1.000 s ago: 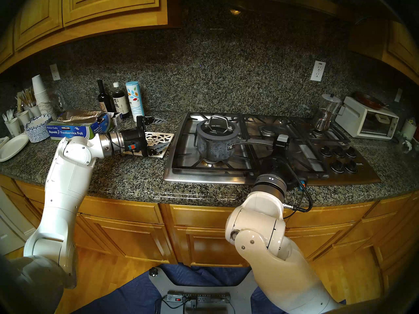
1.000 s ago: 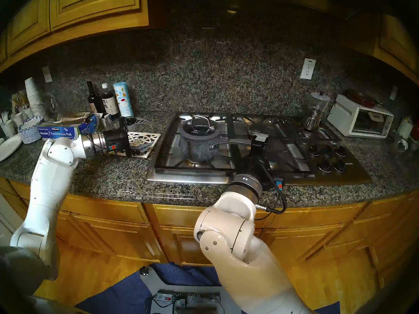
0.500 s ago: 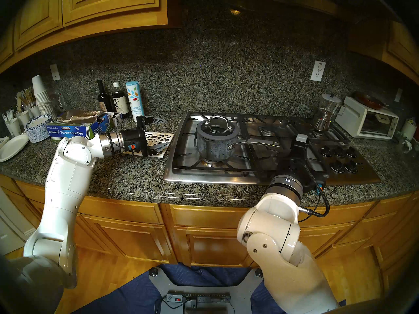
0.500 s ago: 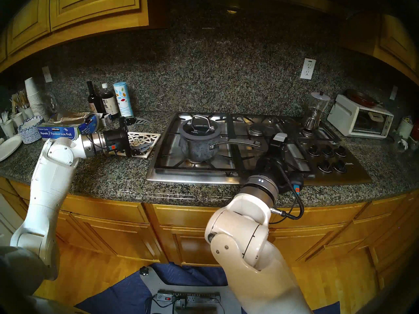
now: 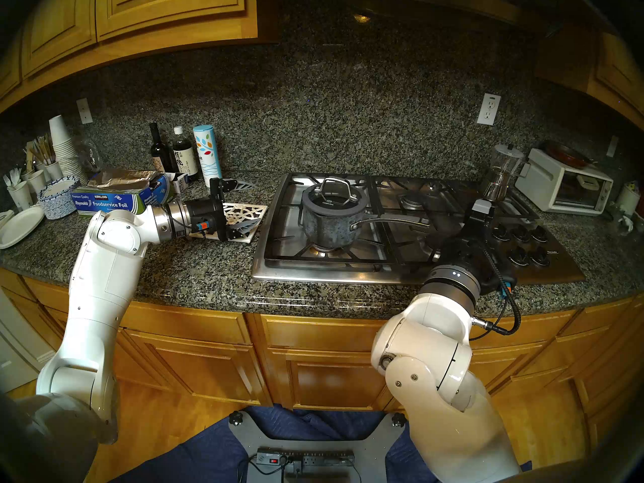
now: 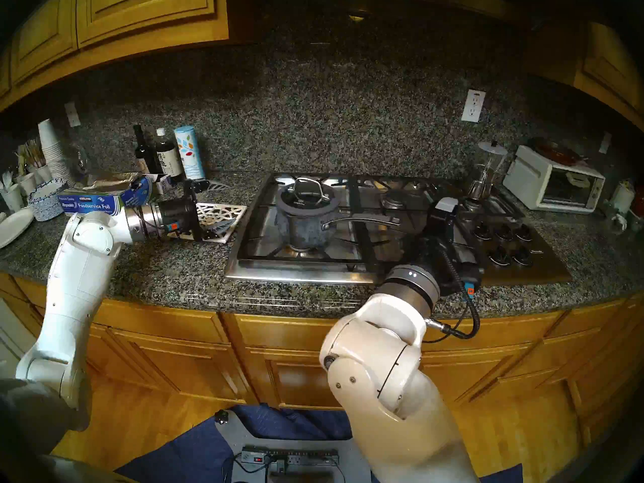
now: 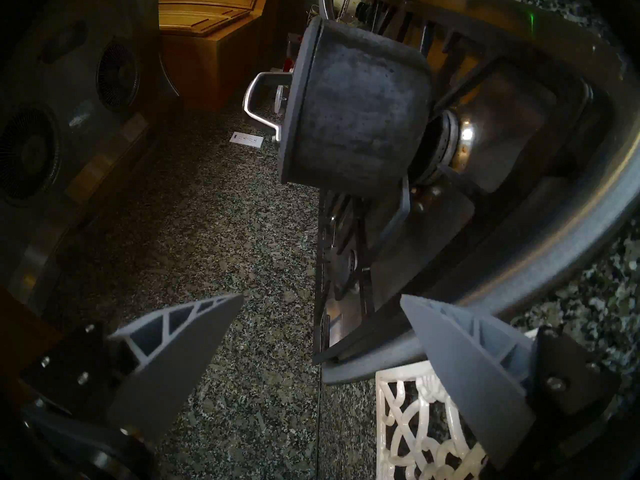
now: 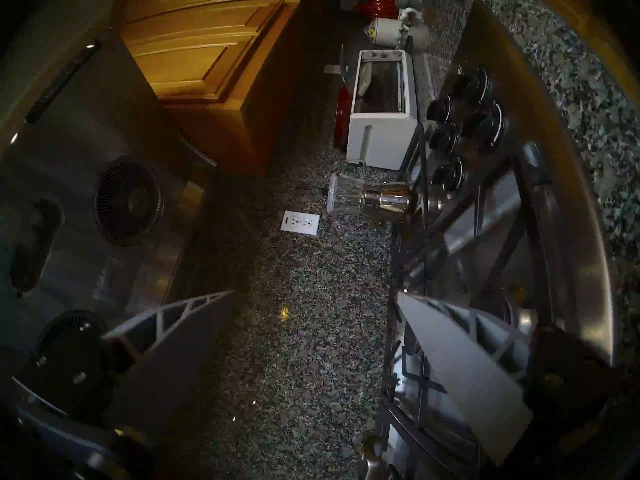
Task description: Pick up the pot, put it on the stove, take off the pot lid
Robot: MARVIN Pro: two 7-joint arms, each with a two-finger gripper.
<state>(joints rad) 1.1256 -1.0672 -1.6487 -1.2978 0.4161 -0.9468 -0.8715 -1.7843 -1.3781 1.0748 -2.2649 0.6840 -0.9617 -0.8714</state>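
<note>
At nine o'clock of the pot sitting lidded on the stove, bring the wide-apart left gripper over the pot lid, centre on its loop, lift straight; right gripper gaping empty too.

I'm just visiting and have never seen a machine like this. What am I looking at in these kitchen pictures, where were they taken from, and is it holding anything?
It is a robot with two white arms, each ending in a two-fingered tool. The two wide pictures come from cameras on its head, looking down at a granite counter. The two dark, tilted pictures come from a camera on each wrist, with that tool's grey fingers in the bottom corners.

On the stove stands a grey pot with its glass pot lid on. A white trivet, bottles, a foil box and cups lie to the left; a toaster oven stands to the right.

The left tool and right tool are both open and hold nothing.
</note>
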